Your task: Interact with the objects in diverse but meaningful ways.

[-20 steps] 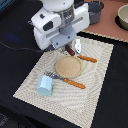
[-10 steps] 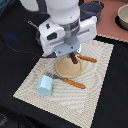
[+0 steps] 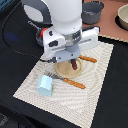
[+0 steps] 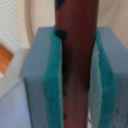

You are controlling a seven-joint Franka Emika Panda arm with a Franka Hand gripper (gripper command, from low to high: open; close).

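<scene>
**Sausage clamped over the plate**

The mat (image 3: 95, 75) lies on the bench (image 3: 15, 65). Over its round plate (image 3: 64, 70), the hand (image 3: 73, 60) is clamped on the level sausage (image 4: 75, 55). The cup (image 3: 44, 86) sits near left; a fork (image 3: 67, 81) lies between.

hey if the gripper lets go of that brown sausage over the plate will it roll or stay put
The brown sausage looks like a smooth round cylinder, but it would probably stay put on the plate. It appears rigid between the gripper pads. The wooden plate looks shallow, but it should stop it.
</scene>
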